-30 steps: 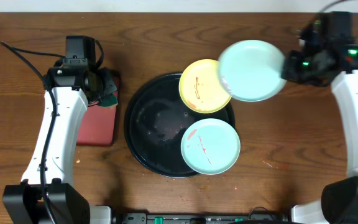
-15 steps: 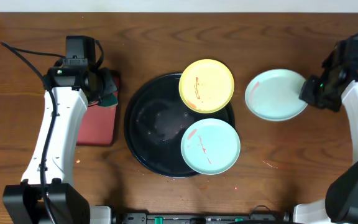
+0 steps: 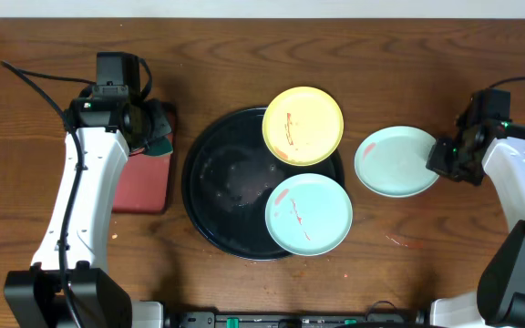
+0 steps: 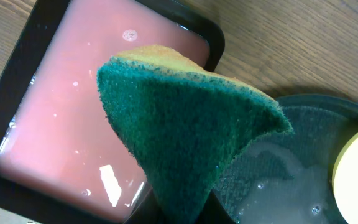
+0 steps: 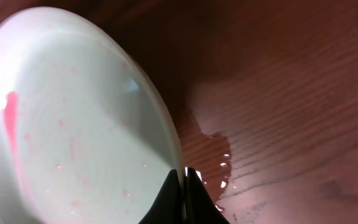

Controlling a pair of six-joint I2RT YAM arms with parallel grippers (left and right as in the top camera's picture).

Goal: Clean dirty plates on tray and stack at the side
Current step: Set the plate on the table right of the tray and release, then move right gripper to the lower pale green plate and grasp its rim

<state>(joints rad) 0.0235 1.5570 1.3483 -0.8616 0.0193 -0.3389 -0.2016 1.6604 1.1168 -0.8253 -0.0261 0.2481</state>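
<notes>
Right pincer (image 3: 440, 159) is pinched onto the right-hand rim of the held light-blue plate (image 3: 395, 161), which sits over the bench (image 3: 244, 55) just right of the black tray (image 3: 212, 182), not touching it. From the wrist view that plate looks a bit tilted, and I can't tell if it's flat on the wood. There's a small wet patch (image 5: 219, 180) on the bench right beside it. On the tray, the yellow plate (image 3: 303, 126) hangs over the far-right rim and the smeared light-blue plate (image 3: 308, 214) over the near-right rim, both with thin red streaks. Left pincer (image 3: 158, 132) is clamped on a green-and-yellow sponge (image 4: 185, 130) above the pink-red tray (image 4: 73, 124) of liquid.
</notes>
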